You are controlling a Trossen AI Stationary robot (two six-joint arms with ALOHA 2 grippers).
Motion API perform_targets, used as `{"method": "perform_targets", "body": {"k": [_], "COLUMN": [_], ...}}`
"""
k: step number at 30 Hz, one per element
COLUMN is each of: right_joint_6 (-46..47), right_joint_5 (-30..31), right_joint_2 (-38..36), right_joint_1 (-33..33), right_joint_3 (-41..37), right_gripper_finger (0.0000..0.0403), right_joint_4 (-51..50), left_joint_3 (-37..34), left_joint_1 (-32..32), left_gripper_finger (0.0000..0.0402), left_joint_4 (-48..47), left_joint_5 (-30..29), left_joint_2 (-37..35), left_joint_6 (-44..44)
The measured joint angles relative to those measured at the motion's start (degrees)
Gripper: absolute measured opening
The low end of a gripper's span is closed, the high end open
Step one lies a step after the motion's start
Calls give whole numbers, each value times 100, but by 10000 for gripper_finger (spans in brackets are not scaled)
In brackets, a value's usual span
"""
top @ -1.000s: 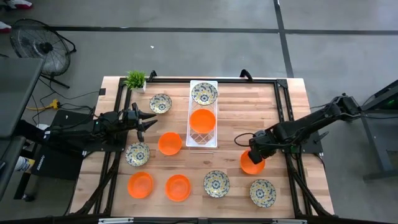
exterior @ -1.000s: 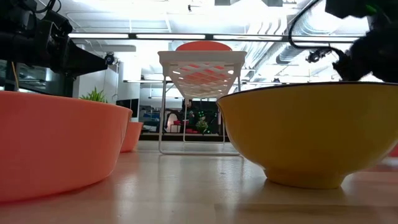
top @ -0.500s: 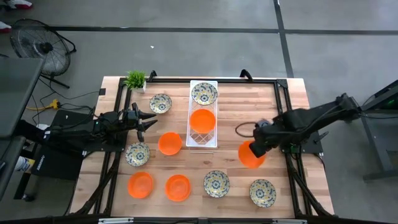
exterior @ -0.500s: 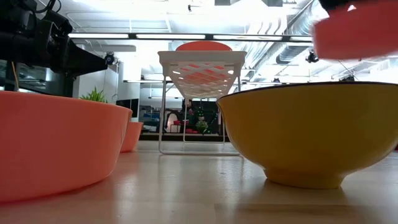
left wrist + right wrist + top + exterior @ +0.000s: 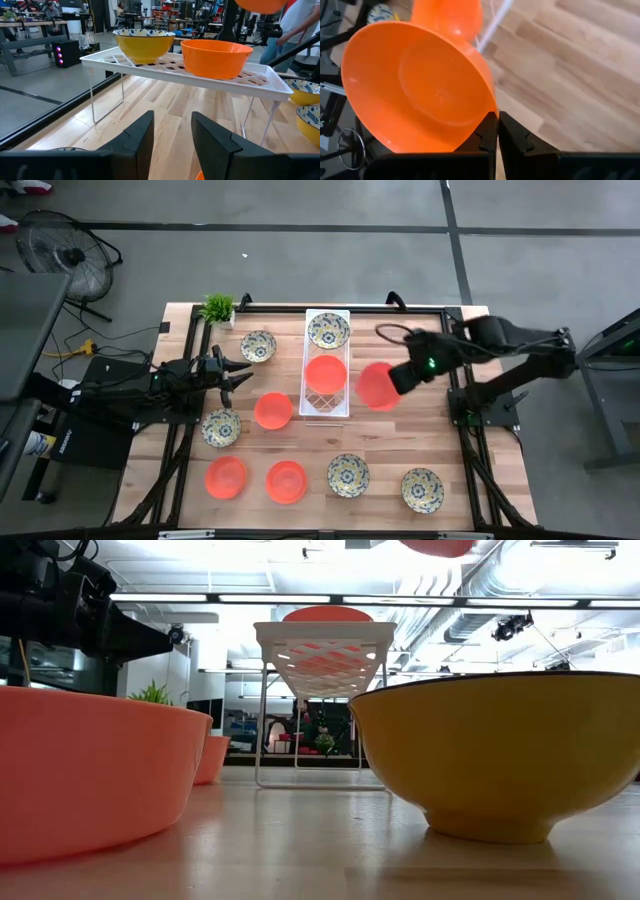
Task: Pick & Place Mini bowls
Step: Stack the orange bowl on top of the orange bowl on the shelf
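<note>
My right gripper (image 5: 403, 378) is shut on a plain orange mini bowl (image 5: 377, 386), held high just right of the white wire rack (image 5: 327, 408). On the rack rest a floral bowl (image 5: 328, 330) and an orange bowl (image 5: 325, 373). The low view shows only the held bowl's underside (image 5: 437, 546). Three more orange bowls (image 5: 272, 410) (image 5: 226, 476) (image 5: 286, 480) and several floral ones (image 5: 258, 345) (image 5: 348, 474) sit on the table. My left gripper (image 5: 236, 375) waits open left of the rack, fingers (image 5: 145, 137) apart. My right gripper pinches the orange bowl by its rim (image 5: 490, 111), at the edge facing the table's right side. The two fingers (image 5: 514, 136) meet at that rim. The bowl is lifted clear of the table and tilted, its hollow (image 5: 427, 87) turned toward the wrist camera.
A small green potted plant (image 5: 217, 308) stands at the far left corner. Orange bowls lie near the left near corner, floral ones near the right. Black frame rails (image 5: 462, 415) run along the table's sides. A person (image 5: 295, 22) shows beyond the table.
My right gripper has lifted the orange bowl off the table's right side and carried it up, toward the far edge and leftward to beside the rack. The bowl has risen from the low view's right side to its top edge. The left arm kept still.
</note>
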Motion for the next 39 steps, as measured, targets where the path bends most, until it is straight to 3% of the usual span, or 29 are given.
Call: {"method": "perform_targets", "body": {"k": [15, 24, 39], "right_joint_6": [-1605, -1509, -1051], "right_joint_5": [-912, -1596, -1618], "right_joint_2": [2247, 2874, 3014], "right_joint_1": [-1394, -1766, -1848], "right_joint_3": [2139, 2220, 2198], "right_gripper_finger": [0, 0, 0], "right_joint_4": [99, 252, -90], "left_joint_3": [-1, 1, 0], "left_joint_1": [-1, -1, 0], "left_gripper_finger": [129, 129, 129], "left_joint_4": [0, 0, 0], "left_joint_5": [0, 0, 0], "left_joint_2": [1, 1, 0], "left_joint_6": [0, 2, 0]}}
